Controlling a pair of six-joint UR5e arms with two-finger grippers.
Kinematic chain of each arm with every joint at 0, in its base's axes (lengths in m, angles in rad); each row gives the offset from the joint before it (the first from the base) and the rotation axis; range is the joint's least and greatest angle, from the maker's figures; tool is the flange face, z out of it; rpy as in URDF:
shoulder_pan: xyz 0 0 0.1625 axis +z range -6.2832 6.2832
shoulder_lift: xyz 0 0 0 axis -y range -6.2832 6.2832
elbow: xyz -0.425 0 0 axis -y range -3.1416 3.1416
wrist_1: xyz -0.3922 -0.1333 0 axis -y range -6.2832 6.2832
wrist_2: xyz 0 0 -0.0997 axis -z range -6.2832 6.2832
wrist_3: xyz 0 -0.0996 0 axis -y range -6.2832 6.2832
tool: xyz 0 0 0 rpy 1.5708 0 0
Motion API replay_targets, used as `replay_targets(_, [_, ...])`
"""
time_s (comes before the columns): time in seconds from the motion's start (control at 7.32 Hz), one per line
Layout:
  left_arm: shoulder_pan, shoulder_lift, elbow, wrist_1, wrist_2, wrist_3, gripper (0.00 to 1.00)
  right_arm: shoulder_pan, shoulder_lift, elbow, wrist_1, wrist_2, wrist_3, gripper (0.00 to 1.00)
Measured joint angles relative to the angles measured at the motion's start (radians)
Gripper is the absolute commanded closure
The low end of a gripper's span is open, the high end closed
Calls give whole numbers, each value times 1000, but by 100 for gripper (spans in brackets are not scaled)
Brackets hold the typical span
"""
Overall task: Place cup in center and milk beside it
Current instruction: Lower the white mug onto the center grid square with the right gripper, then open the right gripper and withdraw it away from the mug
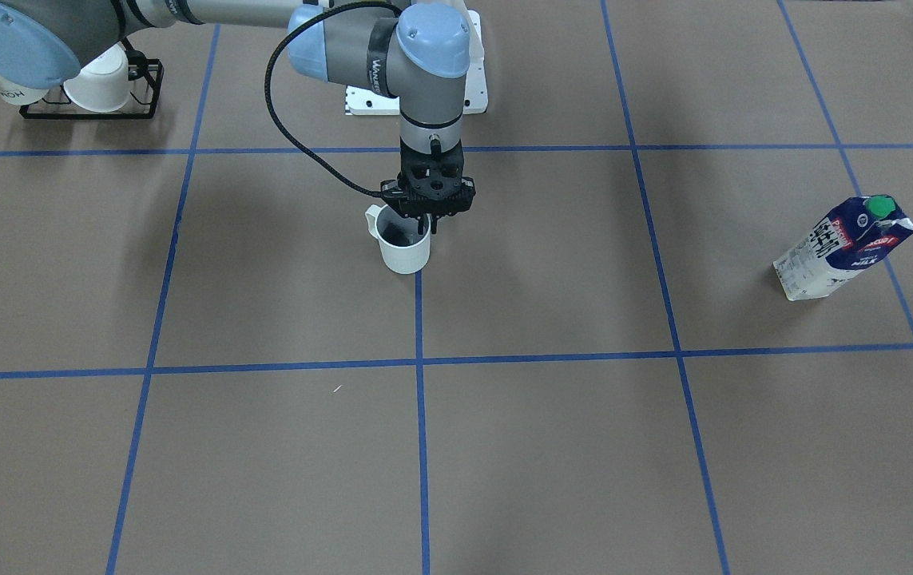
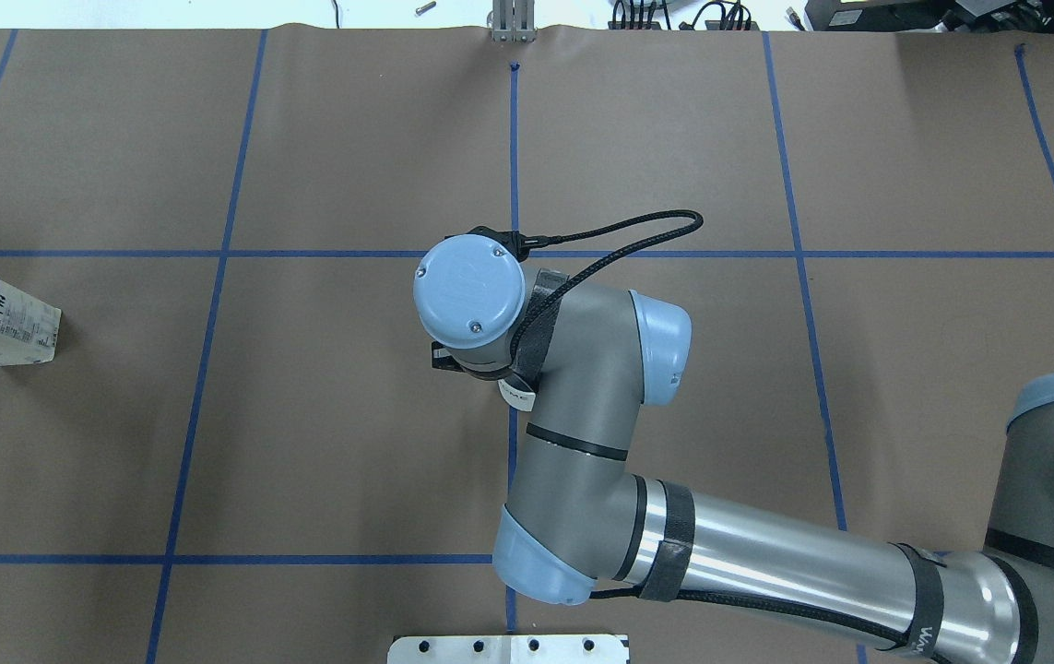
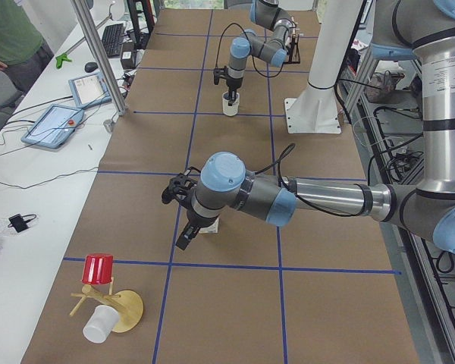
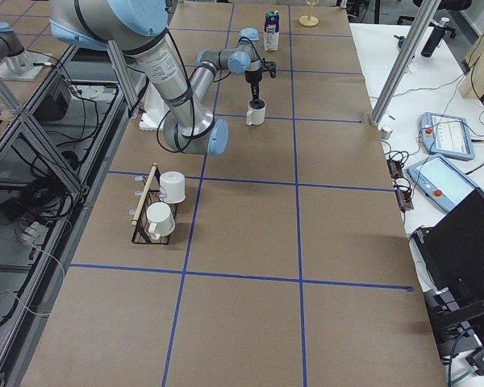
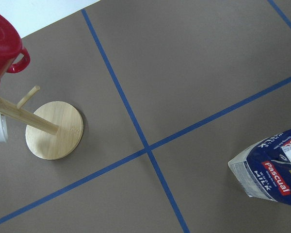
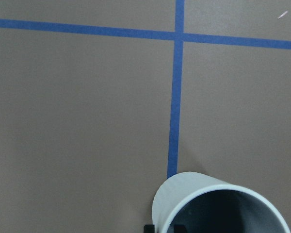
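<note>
Cup (image 1: 402,246) stands at the center (image 1: 496,263) of the desk (image 1: 552,463), on a blue tape line (image 1: 422,319). My right hand (image 1: 429,214) comes straight down on it and is clamped on the rim, on the side away from the handle. I think one finger is inside and one is outside, pinching the wall. I think I hold it this way so the cup does not tip, and so I can let go and lift straight up without knocking it. It looks set down, but I can't tell for sure if the bottom touches the desk.

The cup is small and white. It gets a bit thinner toward the bottom. It has a small squarish handle near the top. The inside looks grey and dark.

Milk (image 1: 843,249) stands well apart from the cup, far over on my left side. It is a blue and white carton with a green cap. I think it is there because its turn has not come. It has to go beside the cup next. My left hand (image 3: 186,236) hangs over that end of the desk, ready for it. It shows only from the side, so I can't tell if it is apart or together.
</note>
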Motion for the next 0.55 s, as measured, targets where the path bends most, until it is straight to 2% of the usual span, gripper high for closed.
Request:
replay_targets(0.27, [0, 0, 0, 0, 0, 0, 1, 31, 12, 53, -7, 5, 9, 0])
replay_targets(0.55, [-1, 0, -4, -1, -1, 0, 1, 162, 12, 108, -14, 127, -28, 0])
